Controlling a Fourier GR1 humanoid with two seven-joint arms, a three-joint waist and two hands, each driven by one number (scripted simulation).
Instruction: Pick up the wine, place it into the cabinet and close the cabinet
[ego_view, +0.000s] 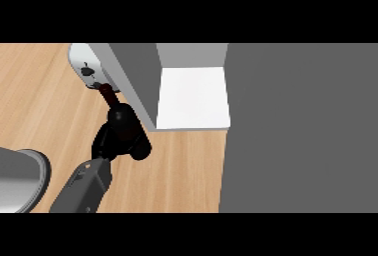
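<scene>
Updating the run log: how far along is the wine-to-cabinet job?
Done: the grasp. The left hand is curled round the wine bottle.
In hand: the transfer. The bottle is beside the outer wall of the cabinet, not inside.
Left: set it on the white shelf, let go, and close the cabinet, which is open.

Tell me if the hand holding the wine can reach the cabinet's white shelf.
Probably not directly: the hand, curled round the wine, is left of the grey wall. The white shelf looks open in front.
</scene>
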